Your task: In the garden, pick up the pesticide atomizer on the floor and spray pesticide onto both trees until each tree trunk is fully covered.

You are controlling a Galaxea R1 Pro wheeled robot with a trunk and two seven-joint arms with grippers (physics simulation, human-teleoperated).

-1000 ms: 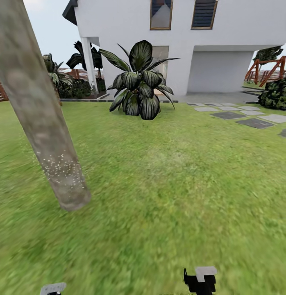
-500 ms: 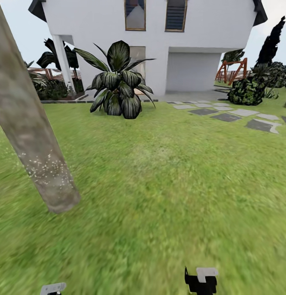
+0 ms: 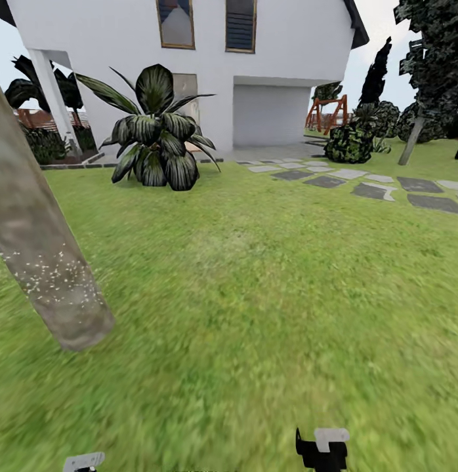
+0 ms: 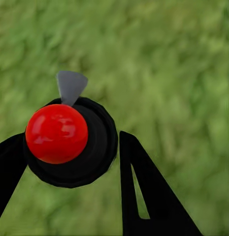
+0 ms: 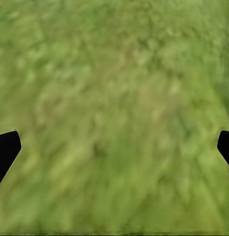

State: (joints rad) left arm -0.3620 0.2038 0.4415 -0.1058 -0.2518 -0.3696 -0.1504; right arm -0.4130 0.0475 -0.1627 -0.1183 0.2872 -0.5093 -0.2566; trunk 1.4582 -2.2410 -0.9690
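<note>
One speckled tree trunk (image 3: 45,275) nearby; left pincer (image 4: 70,152) clamps atomizer (image 4: 65,140), right pincer (image 5: 114,147) apart.

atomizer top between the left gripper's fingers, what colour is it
Glossy red ball on a black round atomizer body, clearest in the left wrist view.

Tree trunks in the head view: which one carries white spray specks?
The thick, leaning grey-brown trunk nearest the robot, speckled white near its base; the thin grey trunk far by the stepping stones shows none.

The tree trunk (image 3: 39,262) is mottled grey-brown, flecked with white specks (image 3: 52,278). The atomizer (image 4: 70,142) looks black, red-capped, over green grass (image 4: 168,73).
</note>
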